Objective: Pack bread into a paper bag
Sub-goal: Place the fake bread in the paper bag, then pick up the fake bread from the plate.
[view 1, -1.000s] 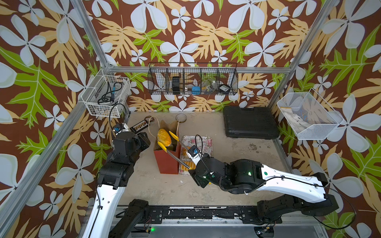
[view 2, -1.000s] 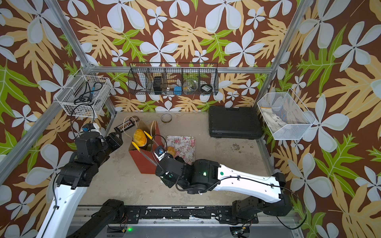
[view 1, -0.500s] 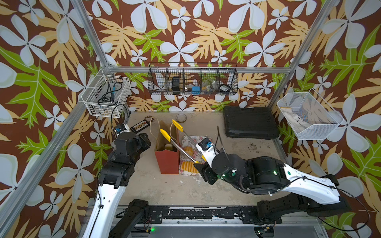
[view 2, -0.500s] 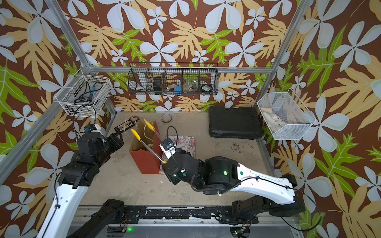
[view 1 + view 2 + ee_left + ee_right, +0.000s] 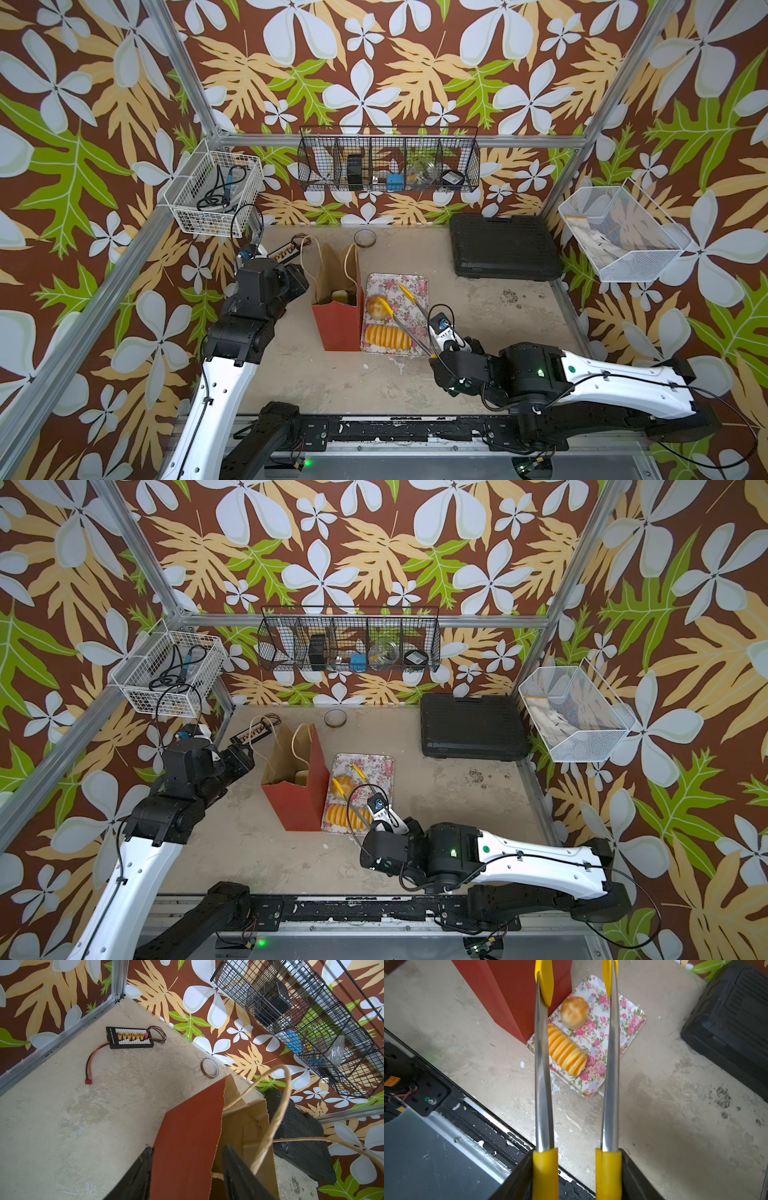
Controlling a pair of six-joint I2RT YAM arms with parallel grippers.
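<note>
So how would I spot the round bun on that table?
Find the tall red paper bag; a floral tray lies beside it. The round bun sits on that tray. It is round and domed, unlike the long ridged loaf next to it.

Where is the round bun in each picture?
Top view: round bun on the floral tray, beside the paper bag.
Top view: bun on the tray, beside the bag.
Left wrist: not in it.
Right wrist: bun seen between the tongs, beyond the ridged loaf.
Shared landmark: the paper bag, in all four.
</note>
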